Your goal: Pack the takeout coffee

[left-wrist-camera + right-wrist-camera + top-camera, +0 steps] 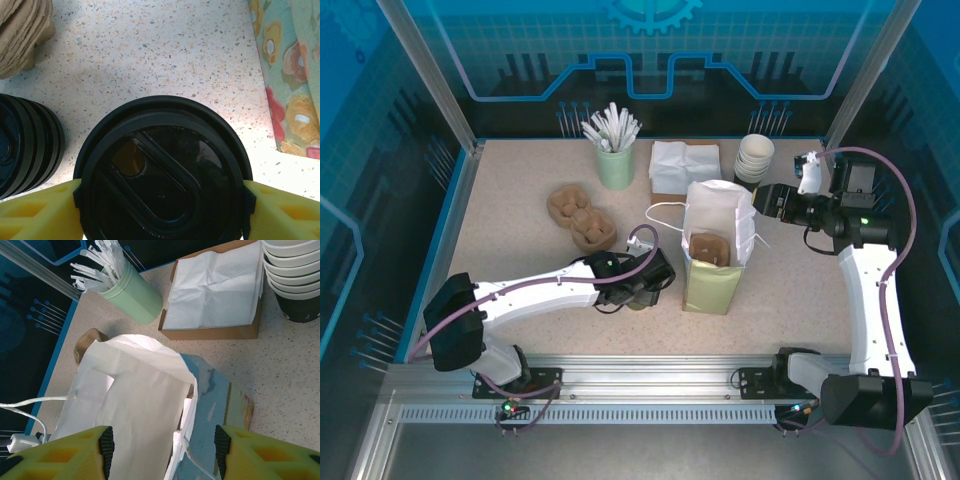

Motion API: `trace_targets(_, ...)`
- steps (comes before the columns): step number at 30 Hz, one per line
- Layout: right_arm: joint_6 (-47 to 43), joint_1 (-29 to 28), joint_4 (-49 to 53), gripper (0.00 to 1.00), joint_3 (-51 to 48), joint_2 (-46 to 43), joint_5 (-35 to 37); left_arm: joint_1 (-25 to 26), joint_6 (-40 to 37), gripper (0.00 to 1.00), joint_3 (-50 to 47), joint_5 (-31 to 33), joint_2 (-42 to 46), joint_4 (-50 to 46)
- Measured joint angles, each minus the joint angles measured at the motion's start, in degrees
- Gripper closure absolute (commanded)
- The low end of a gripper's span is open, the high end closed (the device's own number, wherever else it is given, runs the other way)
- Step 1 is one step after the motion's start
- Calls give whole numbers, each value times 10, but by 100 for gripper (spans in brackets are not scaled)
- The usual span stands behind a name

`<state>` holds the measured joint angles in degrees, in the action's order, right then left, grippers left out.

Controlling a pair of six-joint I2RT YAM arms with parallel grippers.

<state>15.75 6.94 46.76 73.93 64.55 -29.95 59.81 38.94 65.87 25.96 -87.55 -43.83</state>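
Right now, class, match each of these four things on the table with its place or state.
Things:
1 takeout coffee
2 straws
3 napkins
4 paper bag

Places or states:
A in the brown cardboard box
B standing upright with its mouth open
C between the fingers of the left gripper
D in the pale green cup

Pairs: 1-C, 2-D, 3-A, 4-B
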Motion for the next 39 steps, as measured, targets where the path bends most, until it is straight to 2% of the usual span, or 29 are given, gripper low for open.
trace_targets(11,-25,2,-20,41,5,22,-31,-4,-16,30,-10,-3,10,17)
trace_targets(17,-91,-2,-33,41,42,69,-50,-16,-40,30,-15,-13,30,21)
trace_targets(21,-154,-18,-25,41,103,130,-57,-24,-57,29,-15,-17,60,21)
trace_targets(31,-322,-76,83,42,283,311,-70,-51,-99,29,-15,-33,145,17)
trace_targets(39,-440,-110,190,41,351,373,-62,-61,-121,29,-14,-45,177,-10)
